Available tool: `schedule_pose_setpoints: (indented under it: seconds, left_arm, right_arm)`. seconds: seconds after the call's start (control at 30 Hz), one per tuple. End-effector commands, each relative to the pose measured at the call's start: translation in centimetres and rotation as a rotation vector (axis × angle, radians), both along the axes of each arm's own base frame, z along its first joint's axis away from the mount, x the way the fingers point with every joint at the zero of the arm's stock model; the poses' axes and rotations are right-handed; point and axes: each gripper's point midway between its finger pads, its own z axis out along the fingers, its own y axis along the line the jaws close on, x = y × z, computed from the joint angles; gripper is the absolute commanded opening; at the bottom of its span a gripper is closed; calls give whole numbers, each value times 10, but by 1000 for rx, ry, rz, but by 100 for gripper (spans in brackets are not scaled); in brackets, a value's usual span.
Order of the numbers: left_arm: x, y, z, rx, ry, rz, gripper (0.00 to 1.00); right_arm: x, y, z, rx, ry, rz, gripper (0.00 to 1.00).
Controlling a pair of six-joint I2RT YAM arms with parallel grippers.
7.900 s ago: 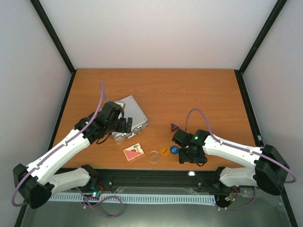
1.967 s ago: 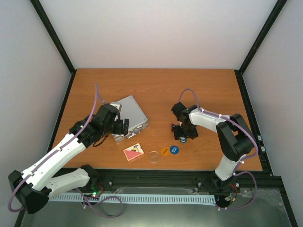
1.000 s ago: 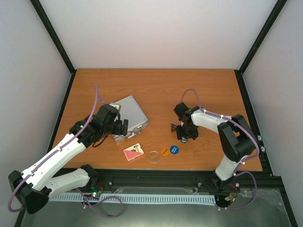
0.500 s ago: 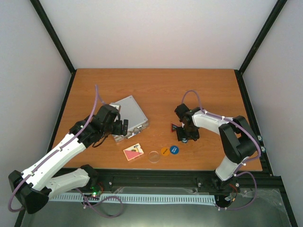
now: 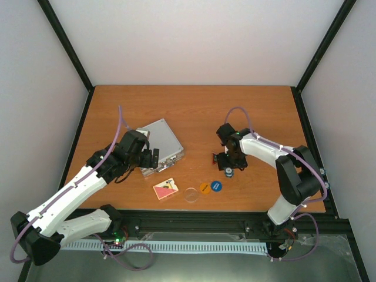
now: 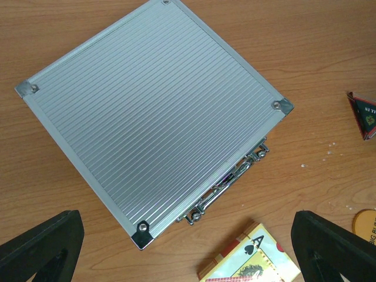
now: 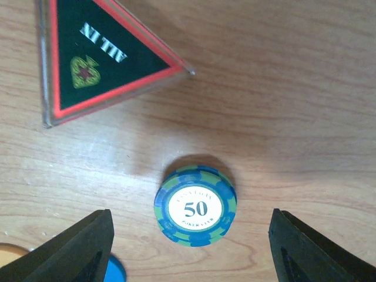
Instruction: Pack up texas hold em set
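Aluminium case (image 6: 153, 111) is ribbed, square; round blue-green chip (image 7: 195, 205) lies near red-edged triangle (image 7: 97, 56).

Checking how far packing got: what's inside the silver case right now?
The silver case lies shut on the table, ribbed lid up, so its inside is hidden. Outside it lie the card deck, the triangle and the chip stack.

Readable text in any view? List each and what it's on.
"50": top chip; the small print under it is too blurred to read.
"ALL IN": triangle, upside down in the right wrist view.
"A" with a spade: card deck.
"BIG BL...": orange disc, cut off at the frame edge.
Case: no text.
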Motion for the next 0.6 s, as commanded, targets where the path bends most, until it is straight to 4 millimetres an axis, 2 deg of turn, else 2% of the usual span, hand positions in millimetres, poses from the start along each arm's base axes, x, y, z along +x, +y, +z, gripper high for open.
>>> schedule_pose_setpoints:
  seconds: [0.0, 0.1, 0.13, 0.2, 0.4, 0.57]
  left_arm:
    - [2, 0, 4, -13, -18, 13, 100]
    - [2, 0, 3, -12, -14, 11, 100]
    - [2, 0, 3, -14, -16, 10, 100]
    - [2, -1, 4, -15, -16, 7, 100]
    - [1, 0, 4, -10, -14, 4, 100]
    - [1, 2, 5, -8, -18, 11, 100]
  right_arm:
    - [12, -3, 17, -10, -52, -1, 75]
    - [21, -11, 17, -60, -85, -35, 81]
    - [24, -13, 16, -64, -93, -48, 88]
    - [31, -14, 16, -59, -106, -67, 96]
    - [41, -19, 6, -74, -94, -81, 100]
    - [44, -33, -2, -93, -82, -111, 100]
